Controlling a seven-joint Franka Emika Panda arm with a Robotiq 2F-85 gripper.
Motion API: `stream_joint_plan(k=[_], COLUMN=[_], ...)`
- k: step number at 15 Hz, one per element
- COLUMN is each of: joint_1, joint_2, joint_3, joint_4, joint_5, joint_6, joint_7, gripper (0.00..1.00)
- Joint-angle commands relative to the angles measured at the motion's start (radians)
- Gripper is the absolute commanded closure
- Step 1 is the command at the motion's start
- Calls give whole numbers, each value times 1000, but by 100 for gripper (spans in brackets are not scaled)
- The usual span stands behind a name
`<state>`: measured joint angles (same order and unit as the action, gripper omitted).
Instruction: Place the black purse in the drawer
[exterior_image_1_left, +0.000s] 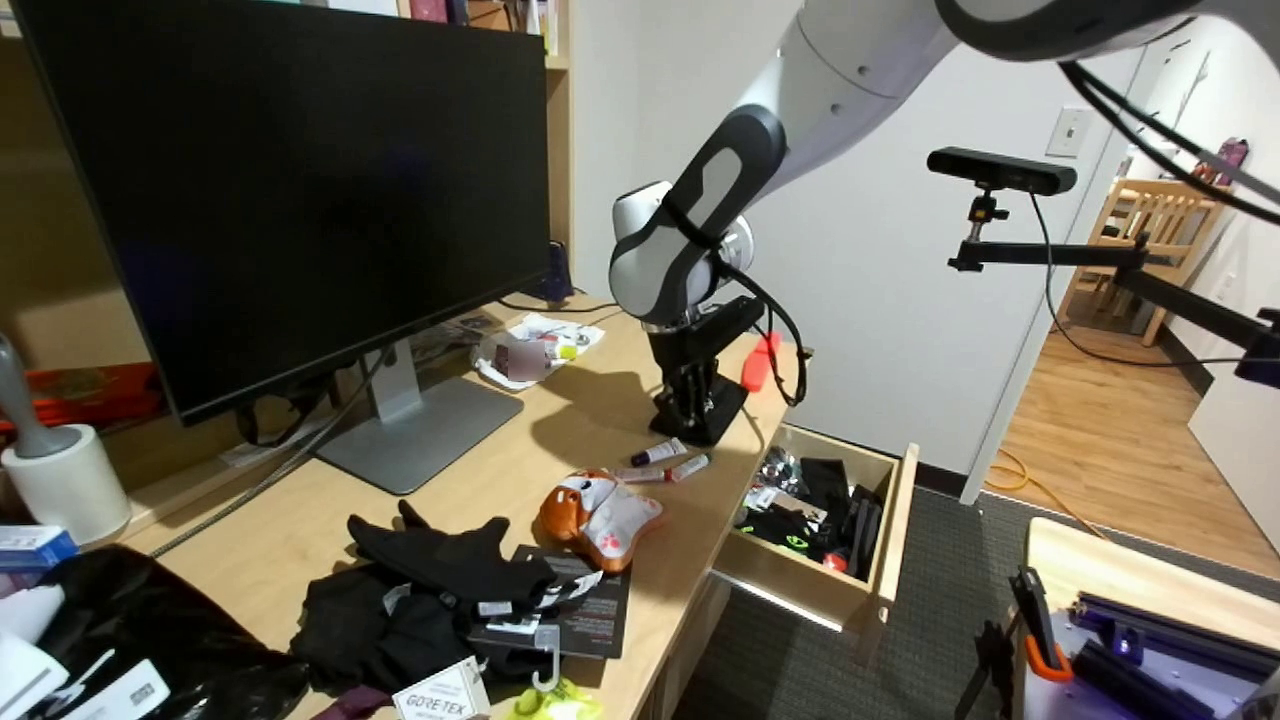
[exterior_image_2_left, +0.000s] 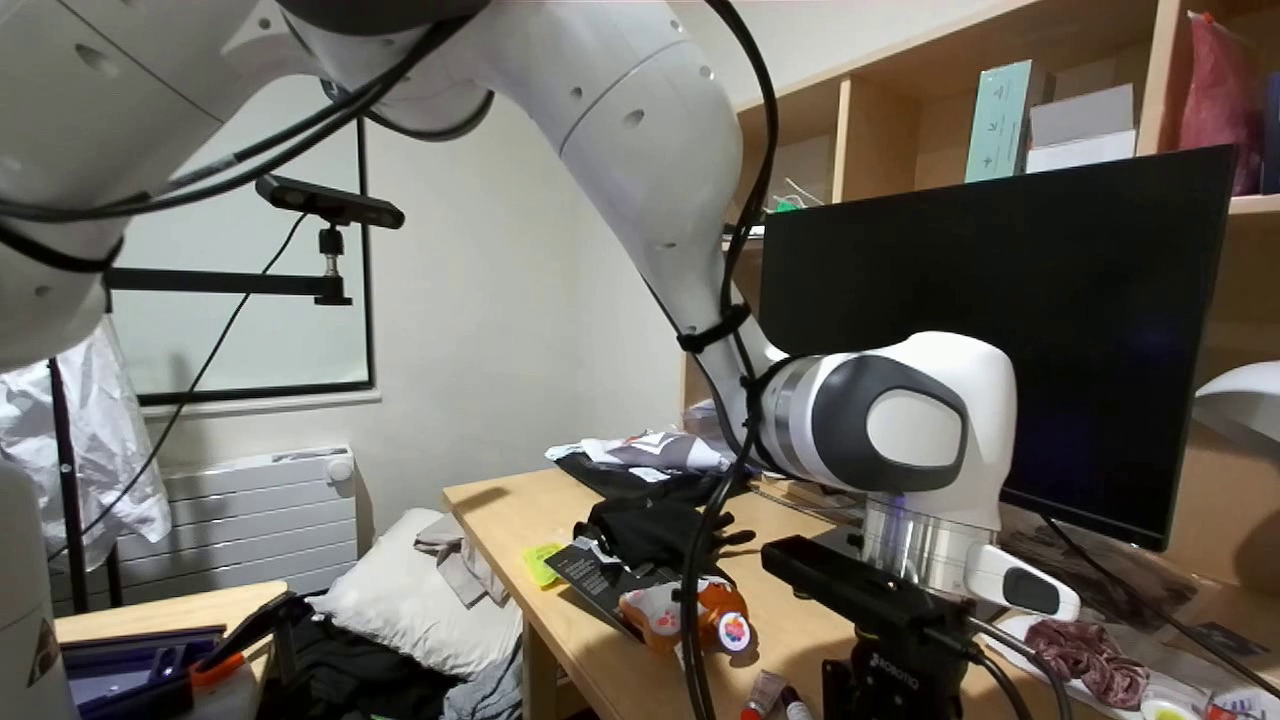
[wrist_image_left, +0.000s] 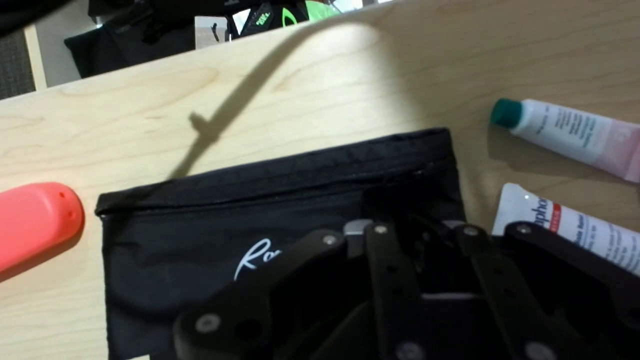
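Wrist view: closed pincer (wrist_image_left: 407, 212) at the black purse (wrist_image_left: 175, 260)

Its jaws stand together; whether they grip cloth, I cannot tell. The black purse, its white script starting "R", lies on the worktop (wrist_image_left: 320, 102); frame right, a tube (wrist_image_left: 595, 235) reads "apho". In an exterior view, bottom edge, a GORE-TEX card (exterior_image_1_left: 440, 695); beyond, right of centre, the pulled-out drawer (exterior_image_1_left: 896, 530).

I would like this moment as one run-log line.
gripper: shut | black purse: on desk, under gripper, grasp unclear | drawer: open
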<state>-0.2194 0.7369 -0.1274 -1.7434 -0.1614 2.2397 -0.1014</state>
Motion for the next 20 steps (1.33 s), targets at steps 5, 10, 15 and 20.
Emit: stream_joint_plan(k=[5,10,15,20], joint_1=[-9,-10,15,15], joint_2=[-143,-231,-249,-240], joint_3=[49,40,17,22], joint_4=[-118,-186,-170,-155], joint_5=[39,44,20,52], joint_6=[-36,-50,-54,-56], joint_7=[-97,-113,-62,-44], gripper=[92,66,35,28])
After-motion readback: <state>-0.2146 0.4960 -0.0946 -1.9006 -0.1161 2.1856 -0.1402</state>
